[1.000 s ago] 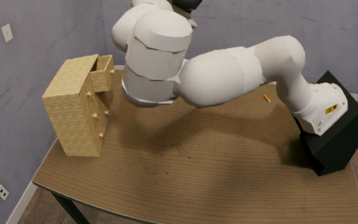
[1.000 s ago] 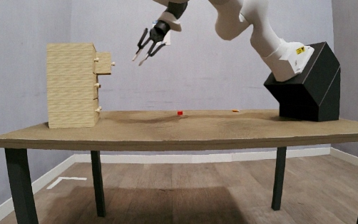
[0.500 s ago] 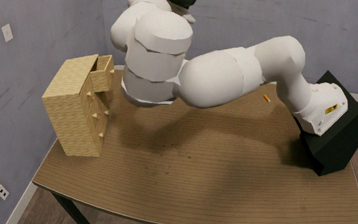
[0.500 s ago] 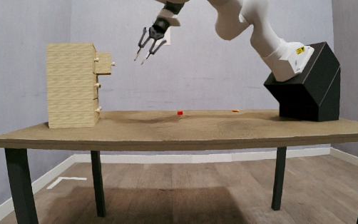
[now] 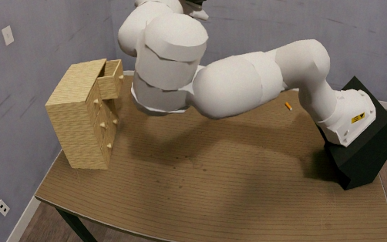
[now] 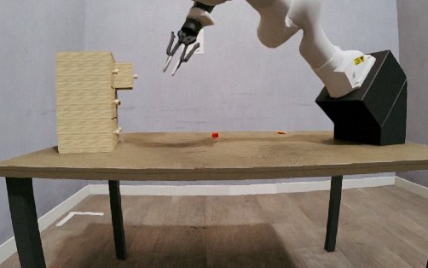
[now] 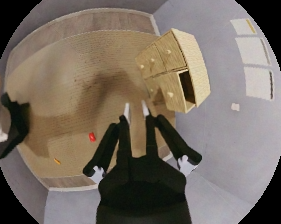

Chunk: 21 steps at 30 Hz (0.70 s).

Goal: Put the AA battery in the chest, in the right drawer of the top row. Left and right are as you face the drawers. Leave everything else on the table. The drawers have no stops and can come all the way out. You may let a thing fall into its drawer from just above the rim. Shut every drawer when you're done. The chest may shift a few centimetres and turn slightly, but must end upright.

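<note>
The wooden chest stands upright at the table's left end. Its top-row right drawer is pulled partly out; the other drawers are shut. The AA battery, small and orange, lies on the table near the robot's base, far from the chest. My gripper hangs in the air to the right of the open drawer, at about its height. Its fingers stand a narrow gap apart with nothing between them. In the top view only part of it shows, at the top edge.
A small red block lies on the table between chest and battery. The black robot base stands at the right end. The arm arches over the table's middle.
</note>
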### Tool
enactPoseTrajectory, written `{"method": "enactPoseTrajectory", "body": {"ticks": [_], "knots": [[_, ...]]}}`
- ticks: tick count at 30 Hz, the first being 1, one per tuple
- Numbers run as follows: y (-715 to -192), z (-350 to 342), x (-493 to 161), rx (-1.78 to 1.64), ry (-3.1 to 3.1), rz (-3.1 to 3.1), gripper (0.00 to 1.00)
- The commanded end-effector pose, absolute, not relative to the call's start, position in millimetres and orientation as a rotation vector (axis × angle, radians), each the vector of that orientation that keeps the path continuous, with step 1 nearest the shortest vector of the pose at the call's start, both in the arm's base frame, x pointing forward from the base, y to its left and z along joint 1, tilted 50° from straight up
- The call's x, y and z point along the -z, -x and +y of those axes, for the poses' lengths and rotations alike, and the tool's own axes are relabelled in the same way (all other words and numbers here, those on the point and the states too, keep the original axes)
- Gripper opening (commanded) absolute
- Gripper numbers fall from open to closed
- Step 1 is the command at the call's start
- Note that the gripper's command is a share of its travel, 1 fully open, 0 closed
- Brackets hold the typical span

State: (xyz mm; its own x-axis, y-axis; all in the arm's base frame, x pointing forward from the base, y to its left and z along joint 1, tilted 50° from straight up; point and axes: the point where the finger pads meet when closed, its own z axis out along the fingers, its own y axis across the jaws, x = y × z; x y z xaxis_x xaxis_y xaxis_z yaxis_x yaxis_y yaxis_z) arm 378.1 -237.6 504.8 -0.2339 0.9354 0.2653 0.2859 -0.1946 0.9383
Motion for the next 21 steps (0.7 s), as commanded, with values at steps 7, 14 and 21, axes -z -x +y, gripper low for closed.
{"method": "enactPoseTrajectory", "body": {"ticks": [7,14,21], "knots": [[-370.8,-237.7,-502.6,-1.542,-1.68,1.408,0.28],[-363.1,-239.9,-501.5,-1.56,-1.816,1.356,0.28],[-357.4,-241.6,-500.7,-1.568,-1.911,1.312,0.28]]}}
